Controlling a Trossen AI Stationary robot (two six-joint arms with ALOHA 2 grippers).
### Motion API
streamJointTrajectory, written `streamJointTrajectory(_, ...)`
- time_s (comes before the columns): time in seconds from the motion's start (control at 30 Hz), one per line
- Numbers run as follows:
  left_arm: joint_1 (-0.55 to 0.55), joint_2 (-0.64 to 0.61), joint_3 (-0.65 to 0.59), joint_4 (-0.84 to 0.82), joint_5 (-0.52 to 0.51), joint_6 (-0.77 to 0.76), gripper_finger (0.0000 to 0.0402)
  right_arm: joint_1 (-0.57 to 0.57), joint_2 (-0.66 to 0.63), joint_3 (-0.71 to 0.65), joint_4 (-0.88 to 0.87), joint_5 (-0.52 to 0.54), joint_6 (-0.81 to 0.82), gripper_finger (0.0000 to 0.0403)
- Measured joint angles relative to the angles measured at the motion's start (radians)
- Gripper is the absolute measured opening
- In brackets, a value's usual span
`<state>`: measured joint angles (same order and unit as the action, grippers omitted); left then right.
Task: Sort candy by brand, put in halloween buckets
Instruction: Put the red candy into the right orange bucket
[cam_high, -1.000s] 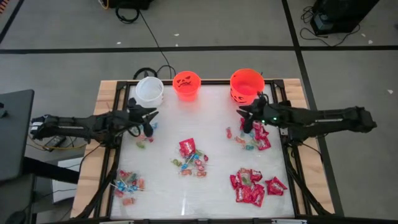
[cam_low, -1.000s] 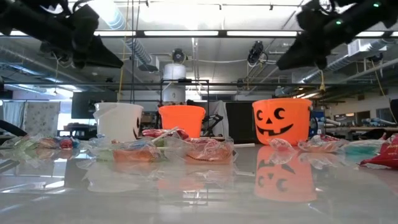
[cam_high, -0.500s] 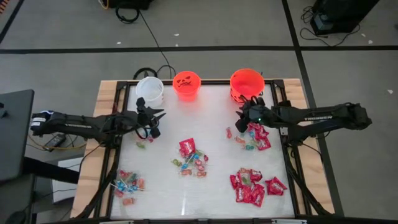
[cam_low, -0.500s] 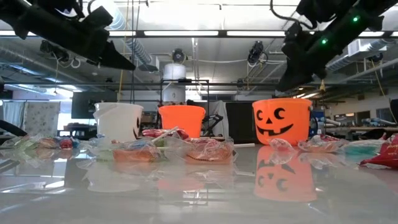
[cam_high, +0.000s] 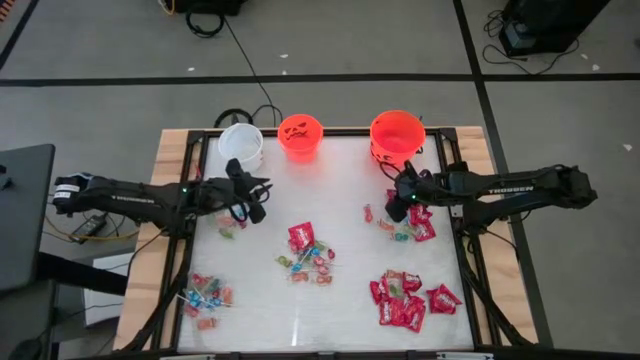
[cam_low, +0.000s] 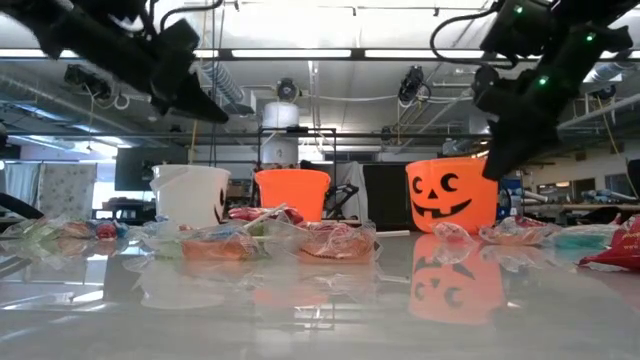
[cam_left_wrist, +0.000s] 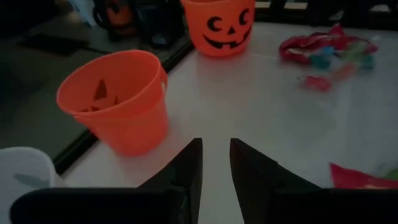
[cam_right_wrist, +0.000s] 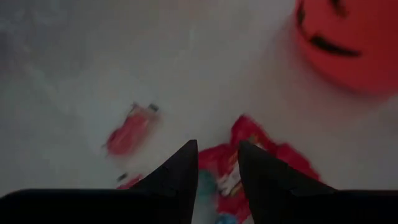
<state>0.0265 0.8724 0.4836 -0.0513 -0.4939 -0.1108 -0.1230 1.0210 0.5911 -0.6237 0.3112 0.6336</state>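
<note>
Red packets (cam_high: 418, 222) just under right gripper (cam_high: 397, 208), fingers apart, empty, tipped down; large orange bucket (cam_high: 397, 135) just beyond. Pick step, likely. Next: descend, clamp one packet only. Left gripper (cam_high: 257, 197) slightly parted, empty, near white bucket (cam_high: 241, 145), small orange bucket (cam_high: 300, 137) ahead.

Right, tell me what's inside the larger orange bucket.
From above, the larger orange bucket shows only orange interior, no candy visible. The right tool is beside it, over red packets. Its very bottom is hard to make out.
</note>
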Motion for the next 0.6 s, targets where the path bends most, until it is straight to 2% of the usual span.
streamJointTrajectory(0.13, 0.0, -0.003, 0.092, -0.155, 0.027, -0.025, 0.0086, 0.0, 0.0, 0.0, -0.012, -0.051, 0.004, 0.0126)
streamJointTrajectory(0.2, 0.0, -0.003, 0.095, -0.16, 0.026, -0.012, 0.0086, -0.001, 0.0, 0.0, -0.008, -0.044, 0.002, 0.0126)
streamJointTrajectory(0.27, 0.0, -0.002, 0.075, -0.121, 0.026, 0.033, 0.0086, -0.004, 0.0, 0.0, 0.003, -0.018, -0.005, 0.0126)
streamJointTrajectory(0.37, 0.0, 0.007, 0.014, 0.04, 0.052, 0.079, 0.0086, -0.009, 0.0, 0.0, 0.029, 0.004, -0.024, 0.0126)
streamJointTrajectory(0.47, 0.002, 0.006, -0.018, 0.169, 0.098, 0.084, 0.0086, -0.018, 0.0, 0.023, 0.028, -0.041, -0.047, 0.0126)
streamJointTrajectory(0.6, 0.016, 0.005, -0.019, 0.187, 0.099, 0.082, 0.0086, -0.02, 0.0, 0.11, -0.068, -0.073, -0.057, 0.0126)
